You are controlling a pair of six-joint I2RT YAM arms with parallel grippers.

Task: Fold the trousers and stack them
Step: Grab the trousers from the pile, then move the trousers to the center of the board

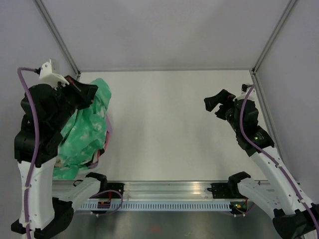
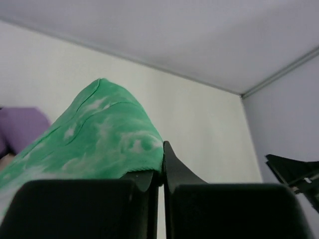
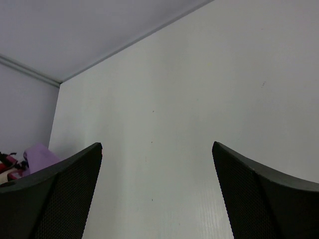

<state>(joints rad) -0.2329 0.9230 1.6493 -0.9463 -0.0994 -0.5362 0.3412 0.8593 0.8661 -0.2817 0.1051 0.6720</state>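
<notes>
Left gripper (image 1: 85, 93) is clamping shut on a fold of the trousers (image 1: 85, 130), bunched at the table's (image 1: 169, 129) nine o'clock, probably for dragging them flat. Right gripper (image 1: 218, 104) is waiting at three o'clock, jaws apart, empty.

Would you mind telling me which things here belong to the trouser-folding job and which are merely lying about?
Job: bright green, white-mottled soft fabric trousers, pinched by the shut left gripper; the open, empty right gripper.
Lying about: purple cloth bundle beside the trousers, on the white table.
</notes>
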